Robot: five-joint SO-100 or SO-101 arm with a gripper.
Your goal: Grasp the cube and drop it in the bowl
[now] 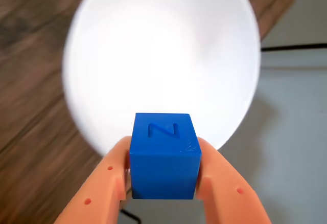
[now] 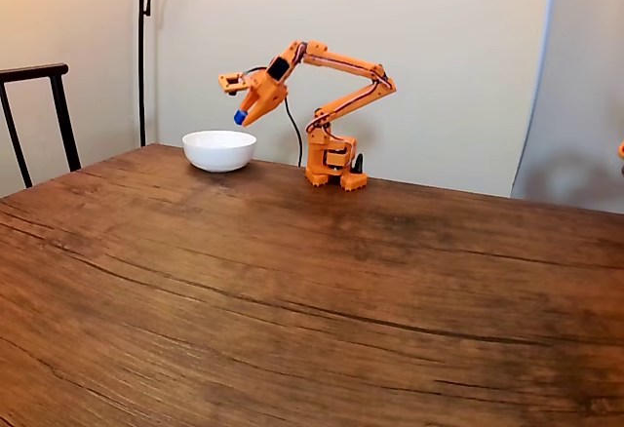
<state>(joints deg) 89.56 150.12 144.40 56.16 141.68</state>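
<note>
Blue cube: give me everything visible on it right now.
The cube is solid blue, matte and plastic-looking, with fine layer lines near one top corner and an engraved letter N on its top face. The orange end effector clamps it between both fingers, upright and off the table. In the fixed view it hangs above the white bowl, near its rim.

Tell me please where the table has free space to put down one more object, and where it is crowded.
In the fixed view, the wooden table is bare across its whole near part, from the front edge up to the bowl and the arm's base. The far right corner beside the base is bare too. It is crowded at the far left, where the gripper holds the cube above the bowl.
</note>
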